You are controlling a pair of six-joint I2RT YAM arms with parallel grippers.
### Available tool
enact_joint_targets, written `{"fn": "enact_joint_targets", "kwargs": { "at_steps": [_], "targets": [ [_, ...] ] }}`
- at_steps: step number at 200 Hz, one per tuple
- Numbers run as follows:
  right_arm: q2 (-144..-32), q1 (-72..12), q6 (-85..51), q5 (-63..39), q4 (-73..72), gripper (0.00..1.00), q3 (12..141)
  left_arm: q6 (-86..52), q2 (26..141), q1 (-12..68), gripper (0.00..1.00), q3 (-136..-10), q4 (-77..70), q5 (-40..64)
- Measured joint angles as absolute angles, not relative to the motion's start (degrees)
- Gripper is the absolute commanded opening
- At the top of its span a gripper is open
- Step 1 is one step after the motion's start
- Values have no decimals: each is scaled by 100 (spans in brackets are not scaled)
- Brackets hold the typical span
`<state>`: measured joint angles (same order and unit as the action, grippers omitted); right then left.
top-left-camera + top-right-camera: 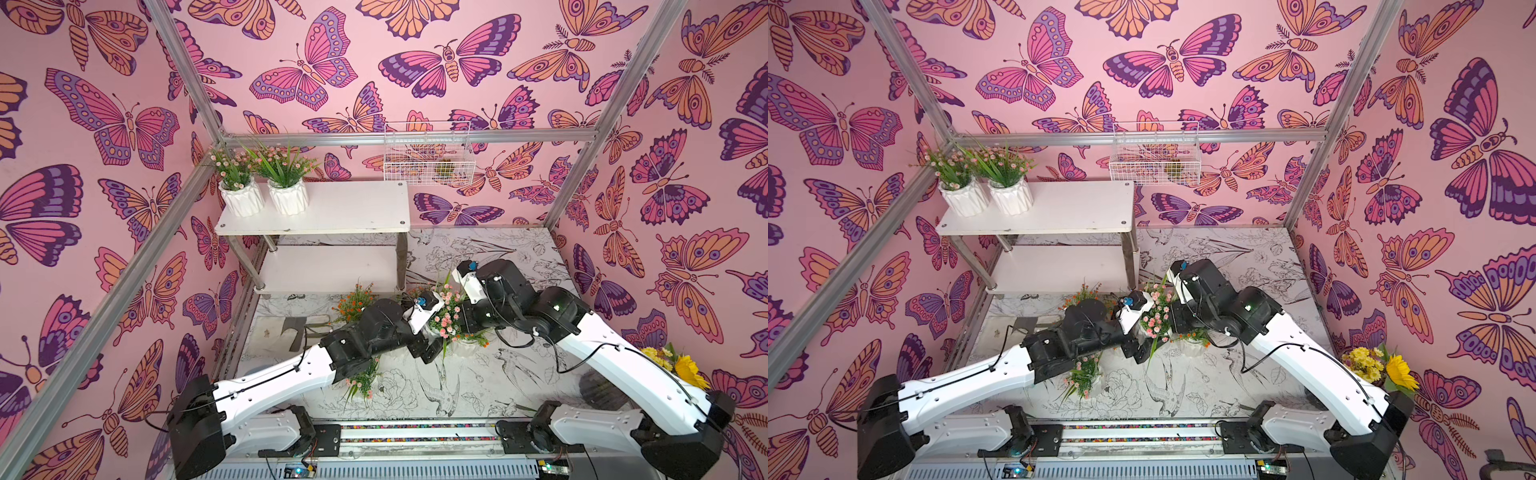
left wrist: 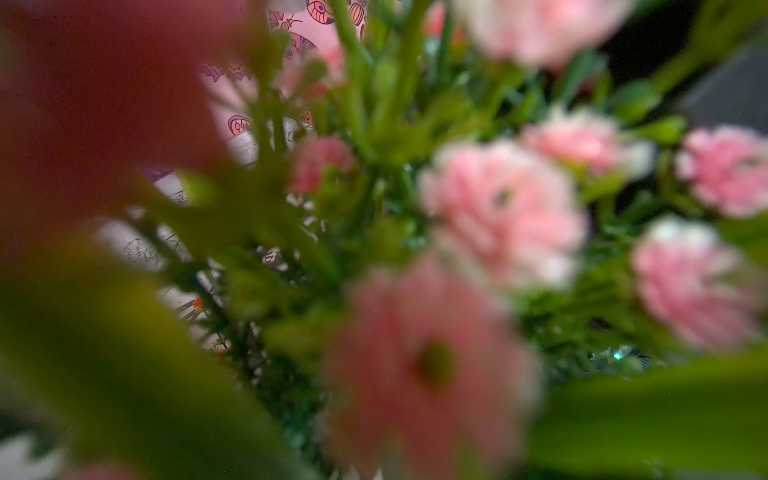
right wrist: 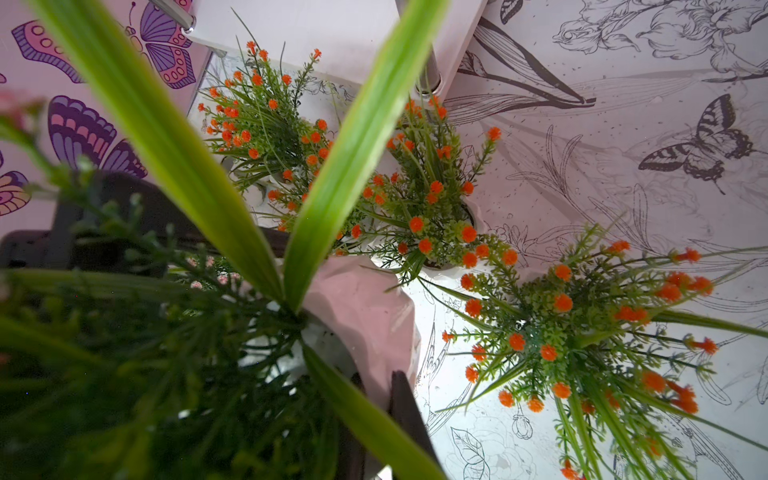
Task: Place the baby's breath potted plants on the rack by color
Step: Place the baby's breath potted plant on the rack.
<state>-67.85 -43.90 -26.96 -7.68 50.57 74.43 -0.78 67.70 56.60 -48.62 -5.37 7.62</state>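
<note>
**A:** Where is the plant being handled?

**B:** The pink-bloomed plant (image 1: 446, 318) sits between the two wrists, over the table (image 1: 503, 374) and just in front of the rack's right front leg. The right wrist view looks down onto its white ribbed pot (image 3: 365, 316).

**A:** Who has it?

**B:** The right gripper (image 3: 376, 415) is pinched tight on the pot's rim, with one dark finger (image 3: 405, 409) against the outer wall. The left gripper (image 1: 430, 348) is just beside the same plant with its jaws spread wide. Its camera shows only blurred pink flowers (image 2: 498, 208), so I cannot tell whether it touches the pot.

**A:** And the rack?

**B:** The rack (image 1: 340, 208) stands back left, against the butterfly wall. Two more pink plants (image 1: 239, 183) (image 1: 286, 178) stand side by side at the left end of its upper board.

**A:** What else is on the table?

**B:** Three orange-bloomed plants (image 3: 266, 124) (image 3: 428, 195) (image 3: 573, 324) are clustered near the rack's front. Another pink one (image 1: 365, 380) shows under the left forearm.

**A:** Further out?

**B:** A white wire basket (image 1: 428, 153) hangs on the back wall, and a sunflower bunch (image 1: 685, 365) sits behind the right arm.
</note>
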Motion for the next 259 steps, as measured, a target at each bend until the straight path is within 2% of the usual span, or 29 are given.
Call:
{"fn": "enact_joint_targets", "kwargs": {
  "at_steps": [92,107,150,192,259],
  "targets": [
    [-6794,-4362,-2703,-823,4930,0,7323,-89,6849,5664,77,-4862,-598,707],
    [-6794,-4359,-2714,-821,4860,5,7282,-89,6849,5666,74,-4862,-593,685],
    [-6792,-4270,-2698,-910,4709,12,7207,-99,6840,5669,71,-4862,-591,611],
    [-6641,-4097,-2696,-1103,4565,24,7170,-143,6726,5664,71,-4862,-427,456],
    [-5874,-3640,-2698,-1072,4543,25,6886,-139,6569,5614,70,-4987,191,145]
  ]
}}
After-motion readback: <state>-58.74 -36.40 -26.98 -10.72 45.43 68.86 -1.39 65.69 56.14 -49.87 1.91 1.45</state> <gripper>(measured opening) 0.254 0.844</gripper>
